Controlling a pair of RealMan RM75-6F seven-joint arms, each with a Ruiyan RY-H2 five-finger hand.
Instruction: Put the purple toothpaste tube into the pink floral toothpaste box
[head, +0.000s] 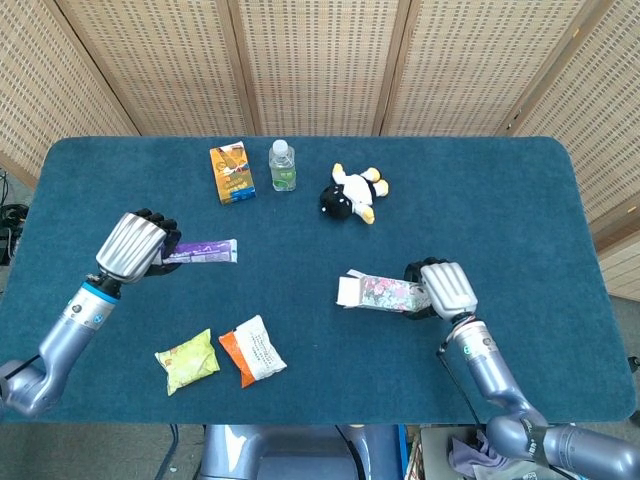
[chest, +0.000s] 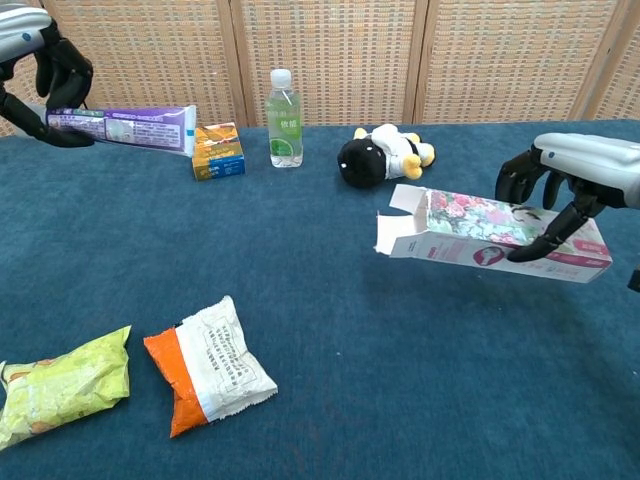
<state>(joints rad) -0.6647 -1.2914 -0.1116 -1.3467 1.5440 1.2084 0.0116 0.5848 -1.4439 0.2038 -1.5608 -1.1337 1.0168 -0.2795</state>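
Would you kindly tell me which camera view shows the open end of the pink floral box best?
The chest view: the pink floral box faces the camera side-on, its open flaps spread at the left end. The head view shows the box only small, from above.

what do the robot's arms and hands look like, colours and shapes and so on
Both arms are smooth metallic silver-grey tubes with a thin blue-teal ring near each wrist. The left hand and right hand have a ribbed, shiny silver back plate and black jointed fingers. A thin black cable runs along the right forearm.
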